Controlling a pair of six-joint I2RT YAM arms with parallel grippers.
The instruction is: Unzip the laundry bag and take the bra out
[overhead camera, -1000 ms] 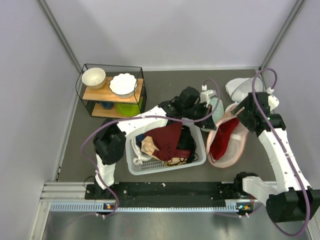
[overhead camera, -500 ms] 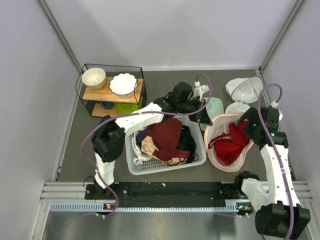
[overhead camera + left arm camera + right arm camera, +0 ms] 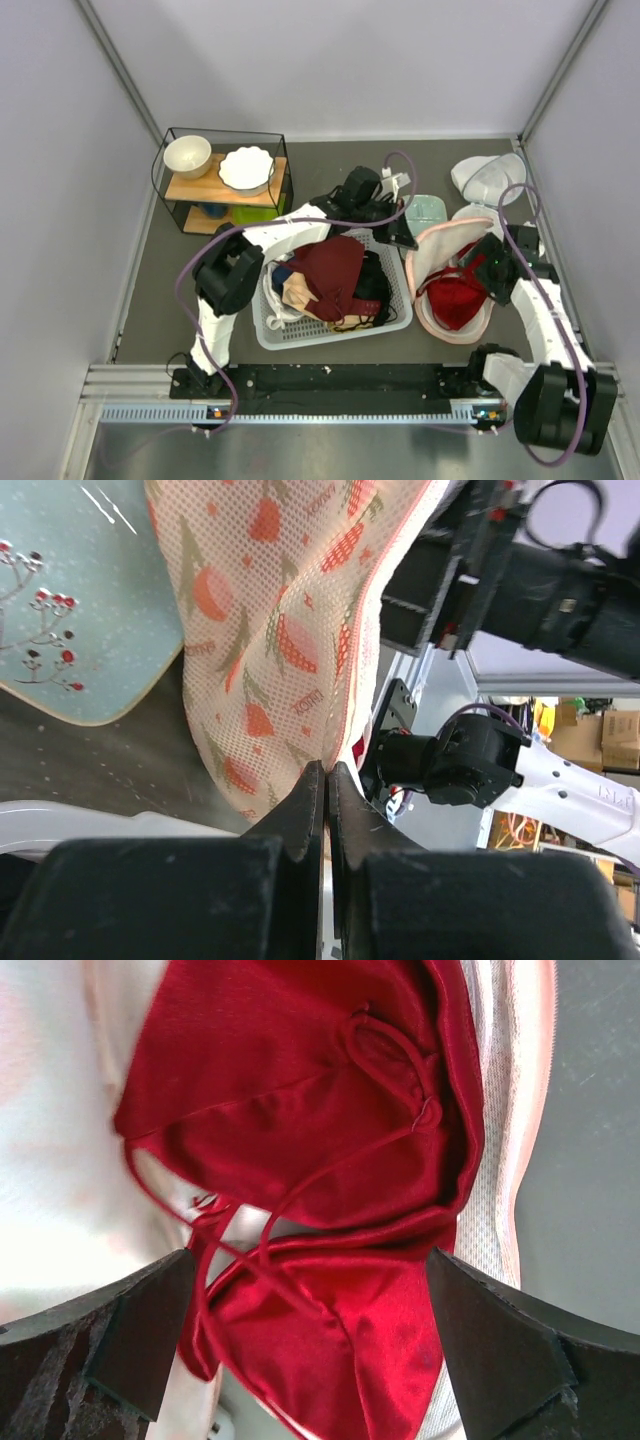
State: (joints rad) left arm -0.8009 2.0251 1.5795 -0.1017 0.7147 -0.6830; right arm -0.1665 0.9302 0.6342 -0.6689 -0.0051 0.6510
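Left hand (image 3: 325, 780) pinches the rim of the peach floral mesh laundry bag (image 3: 270, 630) beside a white slatted basket (image 3: 310, 338), while the right hand (image 3: 320, 1340) hangs spread over the red satin bra (image 3: 300, 1090) inside that bag.

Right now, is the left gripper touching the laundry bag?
Touching. The left wrist view shows the left gripper shut on the laundry bag, whose mesh edge is pinched between its tips.

Grey table (image 3: 330, 170) bearing laundry bag (image 3: 436, 245) beneath the jaws of the right gripper (image 3: 477, 279), mint tray (image 3: 428, 212) just beyond those of the left gripper (image 3: 406, 239), and white basket (image 3: 300, 336) and wire rack (image 3: 190, 188) left of both.
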